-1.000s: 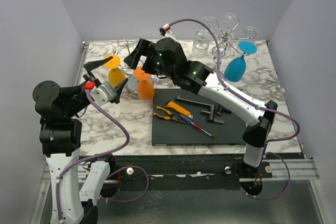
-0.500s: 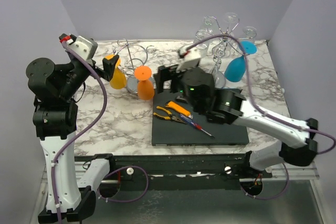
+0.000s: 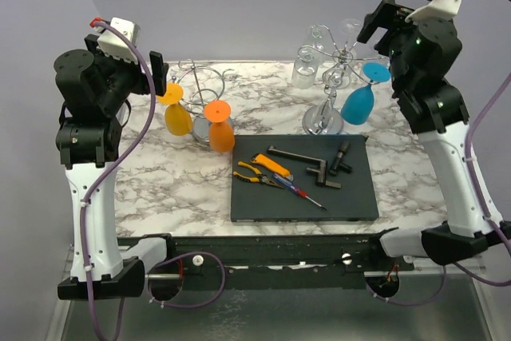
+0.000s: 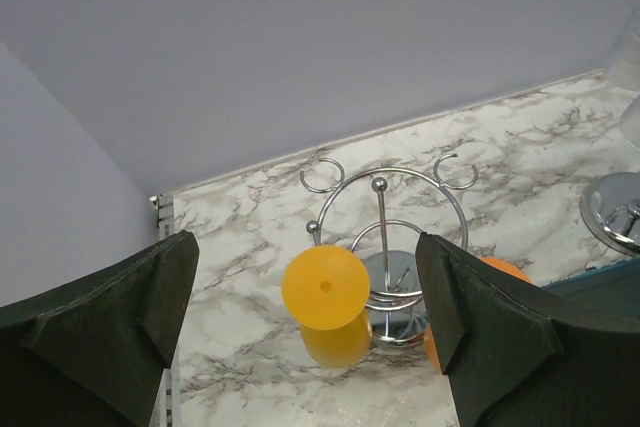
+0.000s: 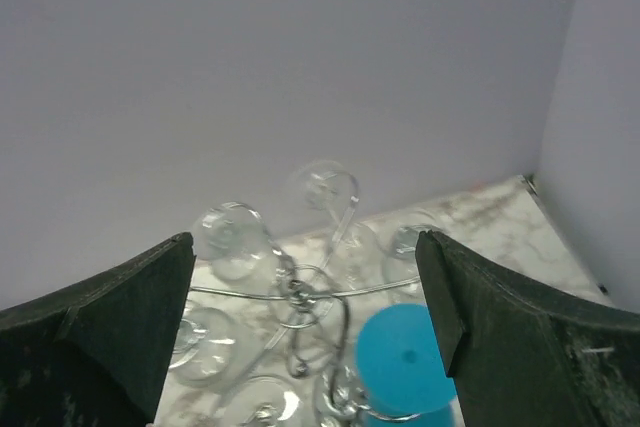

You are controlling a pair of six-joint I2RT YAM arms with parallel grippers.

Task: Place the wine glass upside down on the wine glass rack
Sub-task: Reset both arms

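A yellow wine glass [image 3: 176,113] hangs upside down by its foot [image 4: 325,287] on the left wire rack [image 3: 201,79]. An orange glass [image 3: 218,130] hangs upside down beside it on the same rack [image 4: 385,237]; in the left wrist view a finger partly hides the orange glass [image 4: 500,269]. My left gripper [image 3: 154,75] is raised up and to the left of the yellow glass, open and empty [image 4: 303,257]. My right gripper [image 3: 382,25] is high above the right rack [image 3: 329,85], open and empty [image 5: 305,252]. A blue glass [image 3: 359,100] hangs there upside down, foot up [image 5: 405,362].
Clear glasses [image 3: 304,66] [image 5: 230,237] hang on the right rack. A black mat [image 3: 351,197] at the front centre carries pliers [image 3: 263,169], a screwdriver [image 3: 301,192] and hex keys [image 3: 307,161]. Walls close in the back and both sides.
My left gripper has pulled away from the yellow glass and moved back and left, jaws wider. The right arm has swung from over the left rack to high above the right rack.
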